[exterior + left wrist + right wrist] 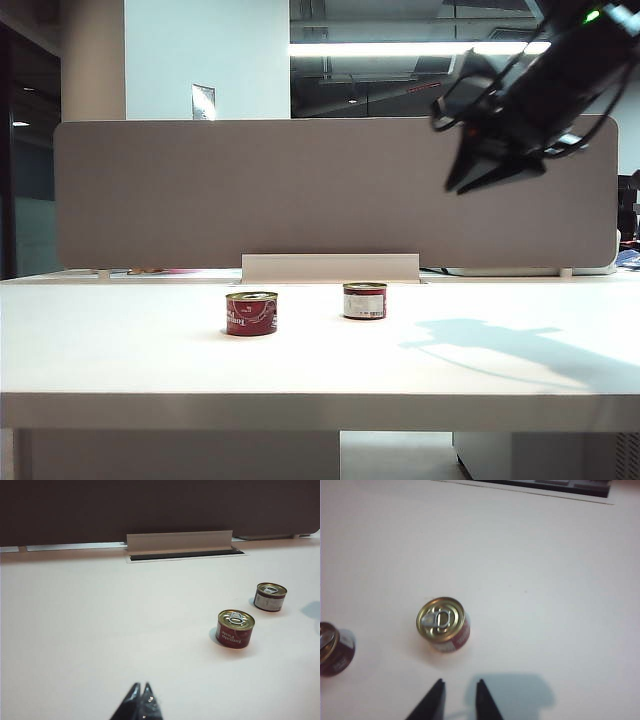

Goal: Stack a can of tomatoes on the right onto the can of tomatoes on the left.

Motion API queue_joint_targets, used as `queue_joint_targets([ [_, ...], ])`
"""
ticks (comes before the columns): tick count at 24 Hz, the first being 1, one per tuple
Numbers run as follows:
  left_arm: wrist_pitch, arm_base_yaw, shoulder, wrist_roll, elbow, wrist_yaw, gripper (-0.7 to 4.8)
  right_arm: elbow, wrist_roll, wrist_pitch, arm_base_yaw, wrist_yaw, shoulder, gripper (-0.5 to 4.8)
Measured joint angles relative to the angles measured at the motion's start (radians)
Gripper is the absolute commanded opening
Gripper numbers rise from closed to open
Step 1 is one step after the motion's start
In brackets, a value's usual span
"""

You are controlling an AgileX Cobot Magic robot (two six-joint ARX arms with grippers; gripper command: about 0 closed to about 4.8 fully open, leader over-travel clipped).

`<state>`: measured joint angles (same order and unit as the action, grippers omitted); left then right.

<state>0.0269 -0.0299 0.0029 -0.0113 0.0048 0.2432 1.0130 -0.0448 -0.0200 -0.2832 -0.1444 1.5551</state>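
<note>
Two cans of tomatoes stand upright on the white table [120, 340], well apart from each other, both lids up with pull rings showing.

Left can [251, 313]: red label, nearer the front edge. Right can [364, 300]: red and white label, a little farther back, toward the grey partition [250, 190]. A low metal flap [330, 267] sits at the table's back edge behind them.

Right gripper [497, 170]: high in the air at the upper right of the exterior view, well above and to the right of the right can, touching nothing. Its shadow falls on the table to the right of the cans. In the right wrist view the gripper [459, 697] shows two dark fingertips with a narrow gap between them, jaws slightly apart, nothing in the gap. The right can [443, 624] lies just ahead of the fingertips, clear of them; the left can [335, 649] is cut by the frame edge.

Left gripper [140, 700]: only the fingertips show in its wrist view, and they appear pressed together, though little of them is visible. It is held well above bare table, both cans [235, 628] [270, 596] well off to one side.
</note>
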Motion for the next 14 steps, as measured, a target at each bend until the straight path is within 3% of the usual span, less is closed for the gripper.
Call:
queue_joint_targets([
  [4, 0.000, 0.000, 0.000, 0.000, 0.000, -0.001, -0.06, 0.106, 0.000, 0.042, -0.015, -0.010, 0.107, 2.18],
  [7, 0.000, 0.000, 0.000, 0.000, 0.000, -0.005, -0.06, 0.198, 0.002, 0.096, -0.031, -0.011, 0.185, 3.44],
  [9, 0.001, 0.000, 0.000, 0.000, 0.000, -0.005, -0.06, 0.256, 0.008, 0.132, -0.044, -0.006, 0.234, 4.58],
  [14, 0.005, 0.000, 0.000, 0.000, 0.000, -0.012, -0.06, 0.417, 0.051, 0.230, -0.094, -0.002, 0.369, 4.79],
])
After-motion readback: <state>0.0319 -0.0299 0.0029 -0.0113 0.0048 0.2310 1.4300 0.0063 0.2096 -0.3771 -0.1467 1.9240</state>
